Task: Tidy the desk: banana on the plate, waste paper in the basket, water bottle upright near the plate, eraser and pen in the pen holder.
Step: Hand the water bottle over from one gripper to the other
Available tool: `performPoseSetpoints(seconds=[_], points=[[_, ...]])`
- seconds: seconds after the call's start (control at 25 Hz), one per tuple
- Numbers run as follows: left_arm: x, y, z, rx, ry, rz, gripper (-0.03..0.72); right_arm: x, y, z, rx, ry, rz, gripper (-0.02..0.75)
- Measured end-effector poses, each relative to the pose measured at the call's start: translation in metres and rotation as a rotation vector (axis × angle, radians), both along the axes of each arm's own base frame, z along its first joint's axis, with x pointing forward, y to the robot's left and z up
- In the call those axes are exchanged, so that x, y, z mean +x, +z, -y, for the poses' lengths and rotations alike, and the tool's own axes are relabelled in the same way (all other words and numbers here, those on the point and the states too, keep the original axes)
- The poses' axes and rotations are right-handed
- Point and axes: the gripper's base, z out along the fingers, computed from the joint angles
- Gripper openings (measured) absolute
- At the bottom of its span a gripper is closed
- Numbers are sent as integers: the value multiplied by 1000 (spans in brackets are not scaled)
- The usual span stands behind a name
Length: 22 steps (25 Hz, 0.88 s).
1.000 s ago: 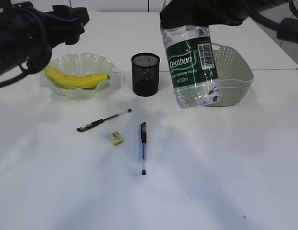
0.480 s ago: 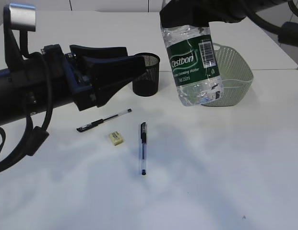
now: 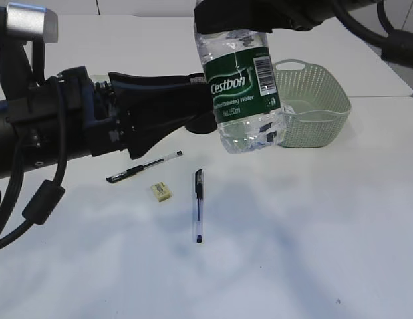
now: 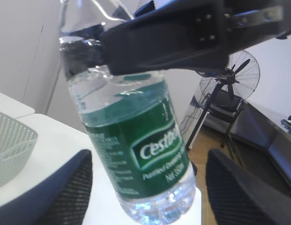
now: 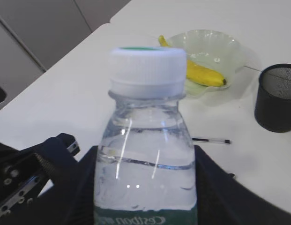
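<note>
On the plain white table (image 3: 312, 232), nearest the camera, a clear black-capped pen (image 3: 198, 206) lies at 6 o'clock of the scene's middle, with the tiny cream-yellow eraser block (image 3: 161, 191) and a black-capped pen (image 3: 144, 166) just beyond toward 9 o'clock. Above them the left gripper (image 3: 193, 100) reaches in from 9 o'clock, its jaws spread wide just short of the bottle without touching it. The right gripper (image 3: 243, 16), at 12 o'clock, holds the small clear green-labelled water bottle (image 3: 241, 93) aloft by its upper part, slightly tilted; behind at 2 o'clock sits the sage-green woven-pattern plastic basket (image 3: 312, 103), and the right wrist view shows the yellow banana (image 5: 201, 72) lying in the pale-green ruffled glass plate (image 5: 220, 42) near the black wire-mesh pen holder (image 5: 276, 98).
</note>
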Motion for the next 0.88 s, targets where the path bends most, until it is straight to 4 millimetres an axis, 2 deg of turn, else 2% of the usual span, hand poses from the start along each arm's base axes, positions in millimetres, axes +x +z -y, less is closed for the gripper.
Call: performPoseSetpoints(seconds=[0.12,0.52,0.88], points=[[0,0,0,-14,-5,-38,579,-3,1,-3,7,55,16,375],[0,0,0,-46,-16,-125,623,-10,6,-10,46,182,66,375],[-2,1,0,-55,-35,-123,633,-16,8,-15,50,295,107,375]])
